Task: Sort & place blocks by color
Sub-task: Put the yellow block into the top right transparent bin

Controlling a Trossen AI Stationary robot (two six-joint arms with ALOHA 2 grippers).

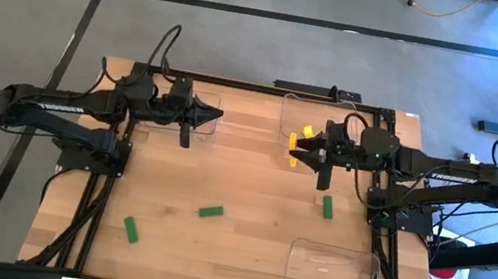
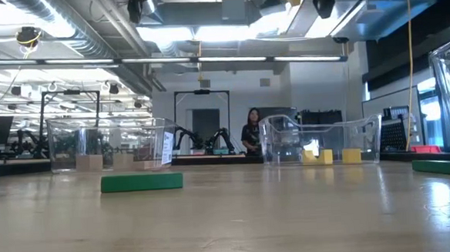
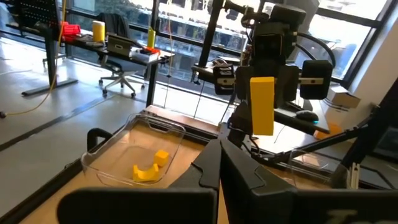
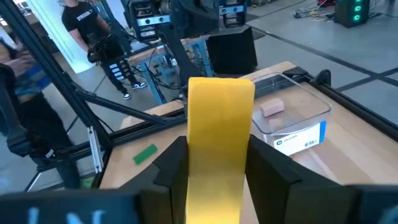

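Note:
My right gripper (image 1: 296, 147) is high over the far right of the table, shut on a yellow block (image 4: 219, 124). The left wrist view shows that block (image 3: 262, 106) upright in front of the gripper. Below stands a clear tray (image 3: 106, 158) holding two yellow blocks (image 3: 149, 169). My left gripper (image 1: 213, 113) is shut on nothing, raised over the far-left clear tray (image 4: 292, 134), which holds a tan block (image 4: 272, 107). Three green blocks (image 1: 209, 212) (image 1: 130, 230) (image 1: 328, 207) lie flat on the table. My right gripper pinches the yellow block by its two opposite long sides (image 4: 194, 163), one finger (image 4: 171, 165) on each. The fingers come nearly level, pointing toward the table's left. The block stands upright between them, lifted clear, high above the table.
A third clear tray (image 1: 333, 275) stands at the near right corner. In the low view a green block (image 2: 141, 181) lies in the foreground, with the two far trays behind it. A person stands in the room beyond the table.

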